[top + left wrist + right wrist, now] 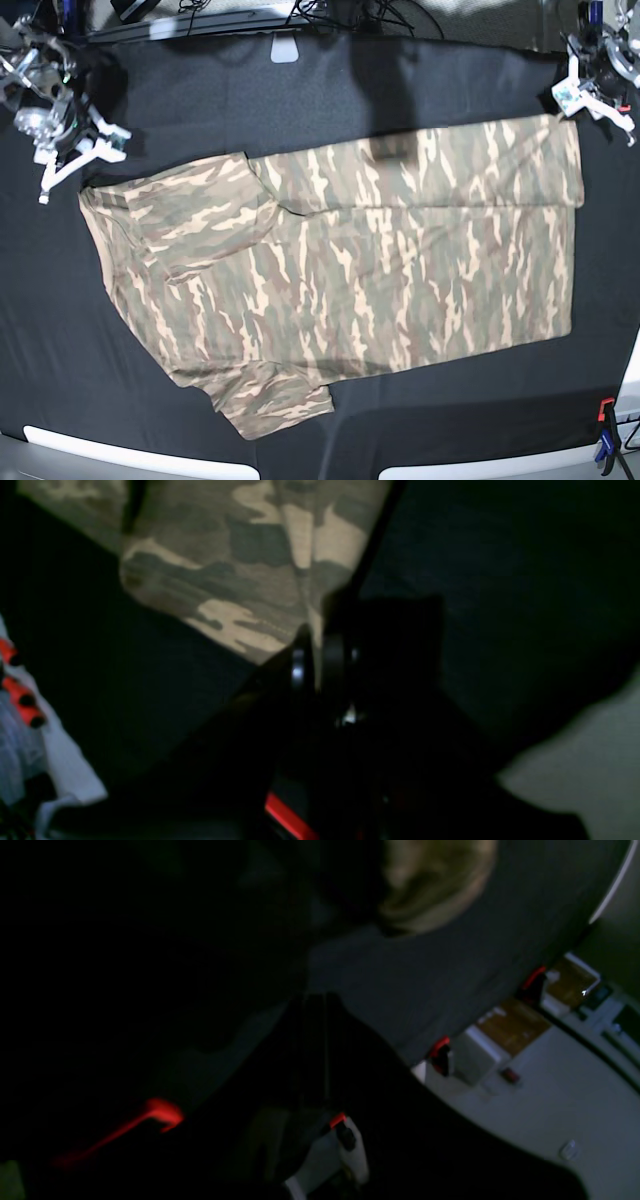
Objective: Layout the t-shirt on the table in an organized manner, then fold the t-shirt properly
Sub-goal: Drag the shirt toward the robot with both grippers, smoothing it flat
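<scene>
The camouflage t-shirt (350, 280) lies spread flat on the black table (60, 360). Its shoulders point left and its hem points right, with the far long edge folded over along a crease. My left gripper (580, 105) sits at the hem's far right corner. In the left wrist view its dark fingers (315, 650) are shut, with a narrow strip of the t-shirt (240, 565) running in between them. My right gripper (75, 160) hovers just beyond the shirt's far left shoulder. In the right wrist view it (315, 1010) is dark and shut; I see no fabric in it. A lobe of shirt (435, 885) lies ahead.
A red-and-blue clamp (605, 430) grips the table's near right edge, and more red clamps (440, 1052) show along the rim. White rim strips (100, 450) line the near edge. Cables (330, 12) lie beyond the far edge.
</scene>
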Tool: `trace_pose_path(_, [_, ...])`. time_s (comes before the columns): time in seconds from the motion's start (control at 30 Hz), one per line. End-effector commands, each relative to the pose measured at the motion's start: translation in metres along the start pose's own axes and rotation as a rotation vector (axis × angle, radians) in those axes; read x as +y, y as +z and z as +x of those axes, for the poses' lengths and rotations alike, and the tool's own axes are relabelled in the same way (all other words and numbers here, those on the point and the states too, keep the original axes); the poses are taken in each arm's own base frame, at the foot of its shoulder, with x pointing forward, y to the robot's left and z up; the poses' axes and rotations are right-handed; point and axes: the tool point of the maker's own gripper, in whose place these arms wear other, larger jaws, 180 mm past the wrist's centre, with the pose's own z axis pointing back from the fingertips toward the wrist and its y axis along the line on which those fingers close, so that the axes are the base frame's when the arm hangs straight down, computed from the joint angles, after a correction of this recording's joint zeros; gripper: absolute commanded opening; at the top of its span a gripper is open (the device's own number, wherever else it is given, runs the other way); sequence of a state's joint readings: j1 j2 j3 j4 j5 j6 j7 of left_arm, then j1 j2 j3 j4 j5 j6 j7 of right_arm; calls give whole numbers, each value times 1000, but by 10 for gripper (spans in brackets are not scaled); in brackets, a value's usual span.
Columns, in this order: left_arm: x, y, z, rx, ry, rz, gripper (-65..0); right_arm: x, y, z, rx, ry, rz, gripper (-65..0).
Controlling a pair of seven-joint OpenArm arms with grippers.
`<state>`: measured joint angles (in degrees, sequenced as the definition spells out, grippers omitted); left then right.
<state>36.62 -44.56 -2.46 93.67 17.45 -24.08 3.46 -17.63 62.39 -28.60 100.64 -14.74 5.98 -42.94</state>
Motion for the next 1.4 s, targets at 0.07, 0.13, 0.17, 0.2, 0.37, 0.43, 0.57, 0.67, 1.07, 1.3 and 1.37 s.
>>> trace_pose_path(0.07, [5, 12, -5, 38, -21, 11, -650, 2, 8, -7, 14, 71, -27, -650])
trace_pose_path(0.13, [7, 16, -5, 39, -22, 21, -650, 4, 14, -2, -3, 79, -50, -650])
trace_pose_path(0.17, [10, 17, -3, 35, -21, 28, -650, 1, 17, 2, -16, 55, -80, -650])
trace_pose_path(0.2, [11, 17, -2, 31, -23, 31, -650, -6, 20, 9, -33, 11, -124, -650])
trace_pose_path(0.37, [12, 18, 6, 2, -8, 34, -650, -32, 30, 33, -86, -204, -255, -650])
trace_pose_path(0.43, [12, 18, 6, 3, -8, 34, -650, -28, 27, 41, -90, -187, -222, -650])
trace_pose_path(0.57, [17, 17, 8, -1, -11, 44, -650, -29, 25, 50, -106, -146, -192, -392])
trace_pose_path(0.67, [23, 15, 10, -8, -13, 58, -650, -31, 24, 53, -114, -117, -181, -348])
trace_pose_path(1.07, [23, 12, 14, -13, 11, 76, -650, -11, -4, 49, -109, -29, -171, -349])
trace_pose_path(1.3, [23, 11, 15, -16, 18, 78, -650, -36, -11, 70, -160, -92, -219, -351])
trace_pose_path(1.37, [23, 11, 15, -16, 18, 78, -650, -42, -12, 77, -183, -103, -229, -375])
